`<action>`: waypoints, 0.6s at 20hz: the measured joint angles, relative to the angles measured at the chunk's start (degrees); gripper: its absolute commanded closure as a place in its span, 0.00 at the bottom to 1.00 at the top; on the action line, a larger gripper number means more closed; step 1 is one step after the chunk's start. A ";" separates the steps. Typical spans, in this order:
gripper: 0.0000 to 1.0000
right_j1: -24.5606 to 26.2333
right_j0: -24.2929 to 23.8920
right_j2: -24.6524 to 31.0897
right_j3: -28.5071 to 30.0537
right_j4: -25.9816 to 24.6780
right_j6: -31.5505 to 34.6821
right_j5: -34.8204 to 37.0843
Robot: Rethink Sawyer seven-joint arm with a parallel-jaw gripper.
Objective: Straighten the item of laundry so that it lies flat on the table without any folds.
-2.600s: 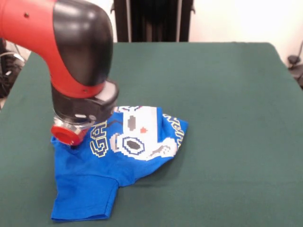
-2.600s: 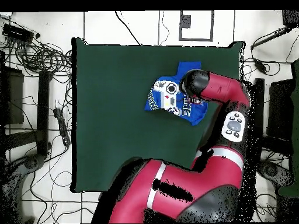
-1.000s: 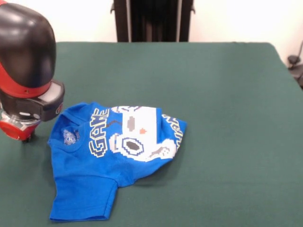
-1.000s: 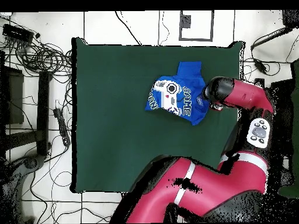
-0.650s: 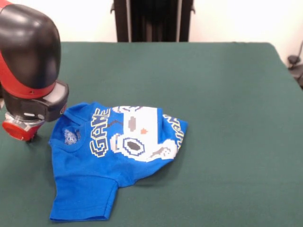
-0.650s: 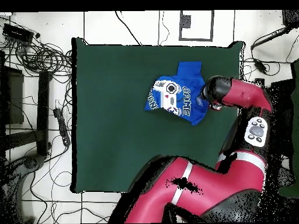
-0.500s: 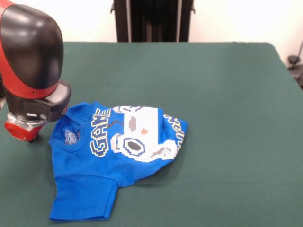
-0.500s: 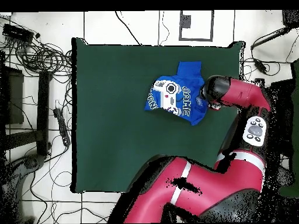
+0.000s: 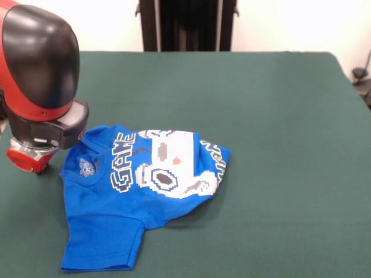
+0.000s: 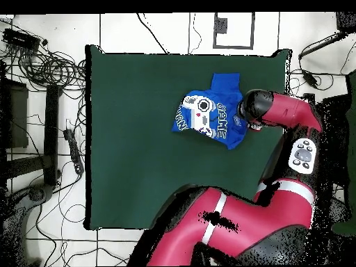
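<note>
Front and overhead views. The T-shirt (image 9: 139, 185) lay on the table (image 9: 278, 116) at the left of the front view, print side up, not yet flat: its right-hand part was bunched and tucked under at the lettering, one sleeve pointed toward the near edge, and the cloth rose in soft folds around the controller print. The gripper (image 9: 26, 159) stood low just beside the shirt's collar edge, apart from the cloth as far as the front view showed; whether it was open or closed could not be told, its tips only just showing below the wrist. Risks judged from this position: a grasp taken at the collar would likely catch two layers and drag the whole shirt instead of opening the tucked side; a pull toward the nearby table edge could carry the cloth off the surface
</note>
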 measured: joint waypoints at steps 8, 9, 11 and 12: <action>1.00 -1.91 0.57 0.11 0.66 0.00 0.00 0.47; 1.00 -2.49 0.71 0.12 0.77 -0.01 0.00 0.80; 1.00 -3.67 0.95 0.13 0.86 -0.04 0.00 1.36; 1.00 -4.62 1.15 0.12 0.85 -0.04 0.00 1.66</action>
